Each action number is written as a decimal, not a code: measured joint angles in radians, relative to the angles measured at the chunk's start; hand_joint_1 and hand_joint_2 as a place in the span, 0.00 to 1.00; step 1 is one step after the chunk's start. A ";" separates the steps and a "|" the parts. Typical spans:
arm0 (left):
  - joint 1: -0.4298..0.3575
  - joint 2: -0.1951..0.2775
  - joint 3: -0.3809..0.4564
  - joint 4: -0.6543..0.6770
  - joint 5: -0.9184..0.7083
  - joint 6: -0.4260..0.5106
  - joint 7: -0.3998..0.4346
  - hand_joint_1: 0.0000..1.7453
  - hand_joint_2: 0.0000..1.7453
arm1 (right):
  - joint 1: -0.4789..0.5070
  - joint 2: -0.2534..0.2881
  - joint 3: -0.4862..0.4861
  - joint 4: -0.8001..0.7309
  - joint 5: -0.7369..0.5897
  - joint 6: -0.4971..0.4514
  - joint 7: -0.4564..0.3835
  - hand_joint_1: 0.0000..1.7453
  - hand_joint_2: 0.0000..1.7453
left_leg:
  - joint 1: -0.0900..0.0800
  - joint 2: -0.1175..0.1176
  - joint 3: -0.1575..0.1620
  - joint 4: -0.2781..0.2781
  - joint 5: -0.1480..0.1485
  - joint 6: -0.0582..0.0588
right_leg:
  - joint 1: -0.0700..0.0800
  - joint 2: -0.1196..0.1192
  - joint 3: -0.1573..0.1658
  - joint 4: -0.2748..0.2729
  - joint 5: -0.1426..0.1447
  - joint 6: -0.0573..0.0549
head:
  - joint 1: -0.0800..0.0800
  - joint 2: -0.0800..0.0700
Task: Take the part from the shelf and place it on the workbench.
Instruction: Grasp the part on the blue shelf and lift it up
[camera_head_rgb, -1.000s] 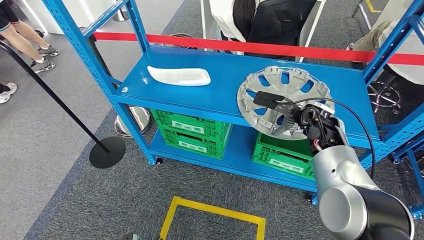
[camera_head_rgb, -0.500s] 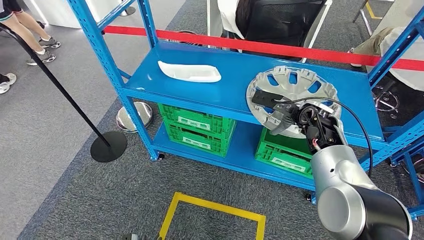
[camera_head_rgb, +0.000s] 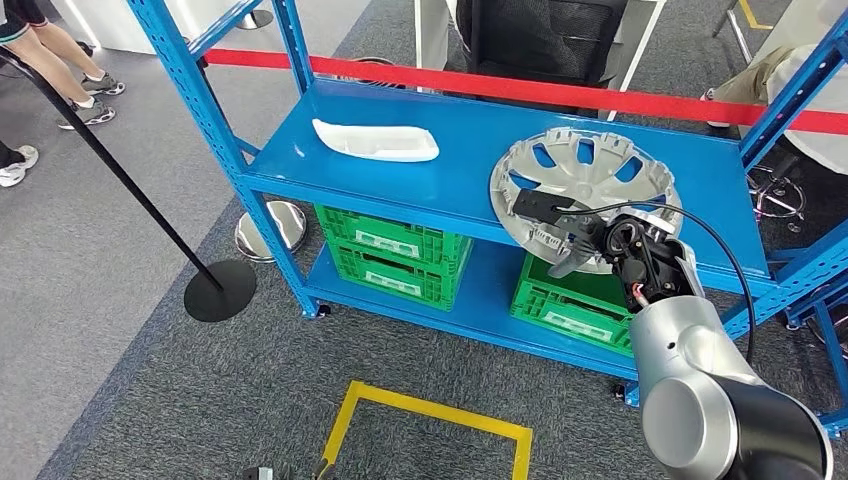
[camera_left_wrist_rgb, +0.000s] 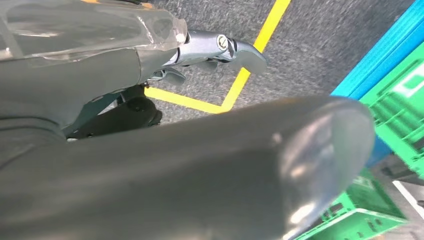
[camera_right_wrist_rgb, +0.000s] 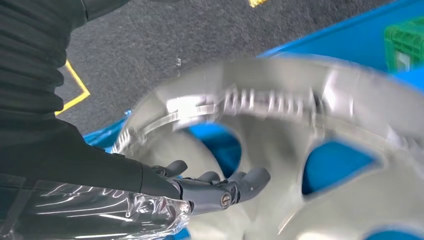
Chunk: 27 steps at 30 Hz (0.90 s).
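A silver wheel cover (camera_head_rgb: 585, 195) lies on the upper deck of a blue shelf (camera_head_rgb: 460, 150), near its front edge on the robot's right side, with a white tray-shaped part (camera_head_rgb: 375, 143) well apart from it further left on the same deck. The right hand (camera_head_rgb: 570, 235) reaches over the cover's near rim, its fingers (camera_right_wrist_rgb: 235, 182) extended against the inner face, though a firm grip cannot be told. The left hand (camera_left_wrist_rgb: 220, 47) hangs low over grey carpet and yellow floor tape (camera_head_rgb: 430, 425), fingers open with nothing in them, while green crates (camera_head_rgb: 395, 255) sit on the lower deck
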 joint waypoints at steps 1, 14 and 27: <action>0.000 0.000 0.000 0.000 -0.001 0.009 0.003 0.00 0.00 | -0.001 0.001 0.000 -0.001 0.000 0.001 0.000 0.00 1.00 | 0.002 0.001 -0.022 0.045 -0.022 -0.006 | -0.004 -0.001 0.007 -0.001 0.000 -0.003 | -0.002 0.000; 0.006 0.004 0.000 0.000 -0.013 0.104 0.027 0.00 0.00 | 0.002 0.003 0.000 -0.001 0.003 0.007 -0.003 0.00 1.00 | 0.004 -0.003 -0.047 -0.039 0.096 0.007 | -0.001 0.001 0.039 -0.017 -0.029 0.020 | -0.004 0.000; 0.007 0.002 0.001 0.000 -0.012 0.101 -0.022 0.00 0.00 | 0.015 0.008 -0.004 0.002 -0.008 0.007 -0.006 0.00 1.00 | 0.004 -0.007 -0.044 -0.044 0.096 0.020 | 0.000 -0.004 0.054 -0.044 -0.020 0.034 | -0.002 0.000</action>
